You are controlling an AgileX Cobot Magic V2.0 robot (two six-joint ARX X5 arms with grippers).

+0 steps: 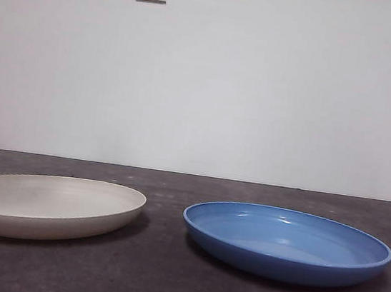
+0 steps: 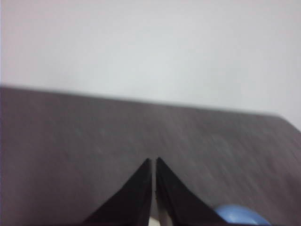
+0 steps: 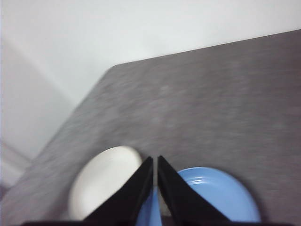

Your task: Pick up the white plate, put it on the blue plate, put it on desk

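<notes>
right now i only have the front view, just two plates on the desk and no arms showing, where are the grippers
Observer: Both are up above the desk. The right wrist view looks down past the right gripper onto both plates.
Operator: is either one holding something
Observer: No. The left gripper has its jaws shut on nothing, over bare desk.
Operator: and the right one
Observer: Also shut and empty. From its camera the white plate and the blue plate lie side by side with a gap between them.
Operator: does the left camera see the plates
Observer: Only an edge of the blue plate, beside its jaws; the white plate hardly shows there.
</notes>
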